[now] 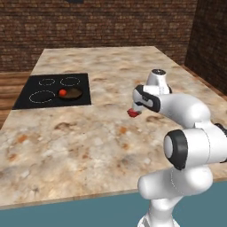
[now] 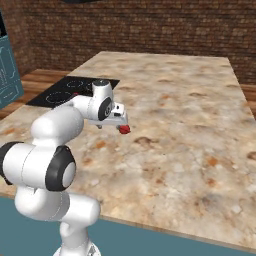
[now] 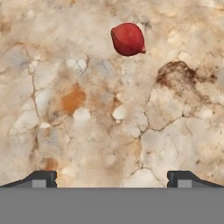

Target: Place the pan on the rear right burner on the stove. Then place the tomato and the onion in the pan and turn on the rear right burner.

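This is a kitchen, rendered rather than real. A broad marbled stone counter (image 1: 111,128) carries a flat black glass stove (image 1: 26,99) set flush into it, marked with white burner rings, a small pan (image 1: 73,93) resting on it. Brick walls (image 1: 111,26) stand behind, and teal fronts (image 2: 10,70) at the left edge are probably cabinets.

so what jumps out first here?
The white arm, bent low over the speckled stone counter, with its open gripper empty above bare stone. Just past the fingertips lies the maroon onion, alone on the counter, untouched. Far off on the black stove, the pan sits with the bright tomato at its edge.
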Available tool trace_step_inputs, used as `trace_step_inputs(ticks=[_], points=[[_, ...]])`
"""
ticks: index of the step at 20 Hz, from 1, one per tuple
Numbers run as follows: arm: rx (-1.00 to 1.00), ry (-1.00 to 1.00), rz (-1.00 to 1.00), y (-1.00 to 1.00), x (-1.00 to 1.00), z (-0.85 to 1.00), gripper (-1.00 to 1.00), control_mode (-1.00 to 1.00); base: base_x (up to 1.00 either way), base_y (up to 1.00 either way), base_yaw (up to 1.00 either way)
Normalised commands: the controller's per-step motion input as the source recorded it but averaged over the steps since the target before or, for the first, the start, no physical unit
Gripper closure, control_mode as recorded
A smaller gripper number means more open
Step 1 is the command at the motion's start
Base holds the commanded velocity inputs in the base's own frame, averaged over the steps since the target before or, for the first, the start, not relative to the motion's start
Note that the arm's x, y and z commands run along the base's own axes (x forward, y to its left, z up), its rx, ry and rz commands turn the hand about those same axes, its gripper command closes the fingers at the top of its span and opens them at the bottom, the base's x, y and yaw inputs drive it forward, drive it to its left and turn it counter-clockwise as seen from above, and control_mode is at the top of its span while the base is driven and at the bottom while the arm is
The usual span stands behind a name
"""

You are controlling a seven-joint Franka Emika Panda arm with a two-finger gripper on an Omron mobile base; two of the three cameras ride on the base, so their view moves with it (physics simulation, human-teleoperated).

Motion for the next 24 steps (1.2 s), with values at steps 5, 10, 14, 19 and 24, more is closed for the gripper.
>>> trace_step_inputs(ticks=[5, 10, 14, 19, 24], points=[[-0.03, 0.00, 0.01, 0.00, 0.33, -0.21, -1.00, -1.00, 0.00, 0.00, 0.00], [-0.01, 0.00, 0.02, 0.00, 0.33, -0.14, -1.00, -1.00, 0.00, 0.00, 0.00], [0.00, 0.00, 0.01, 0.00, 0.30, -0.12, -1.00, -1.00, 0.00, 0.00, 0.00], [0.00, 0.00, 0.01, 0.00, 0.26, -0.12, -1.00, -1.00, 0.00, 0.00, 0.00], [0.00, 0.00, 0.01, 0.00, 0.24, -0.13, -1.00, -1.00, 0.00, 0.00, 0.00]])
